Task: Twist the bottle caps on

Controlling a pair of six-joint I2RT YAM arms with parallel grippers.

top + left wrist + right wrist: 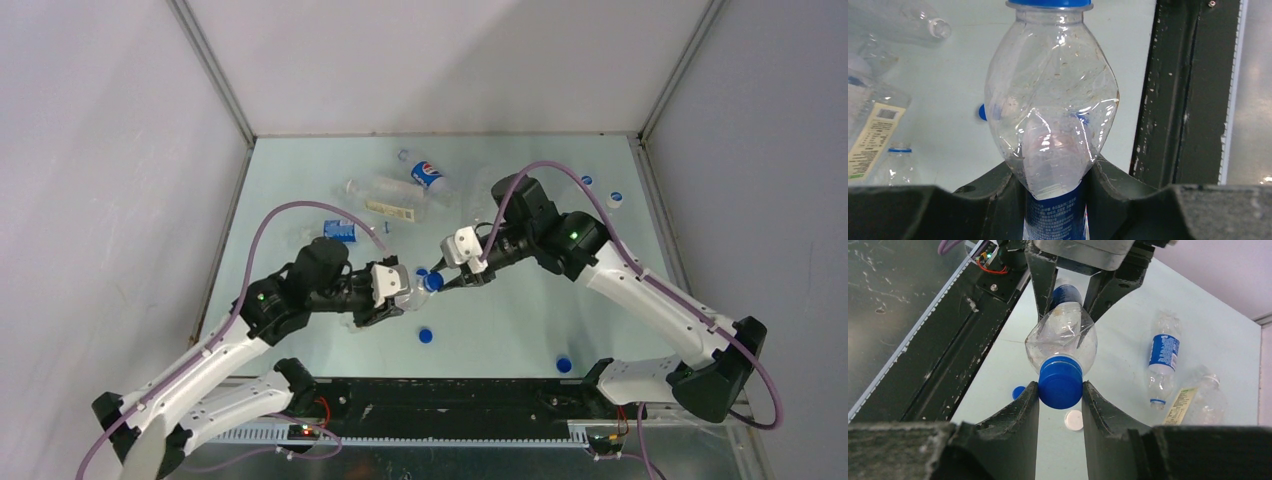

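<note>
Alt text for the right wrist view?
The right pincer is shut on a round blue plastic cap sitting on the mouth of a clear crumpled plastic bottle, which the left pincer grips. Behind, a blue-labelled clear bottle and a round white cap lie on the pale table.

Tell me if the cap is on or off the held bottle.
On: the blue cap sits over the neck of the bottle, the right hand shut around it. How tightly threaded, cannot tell.
</note>
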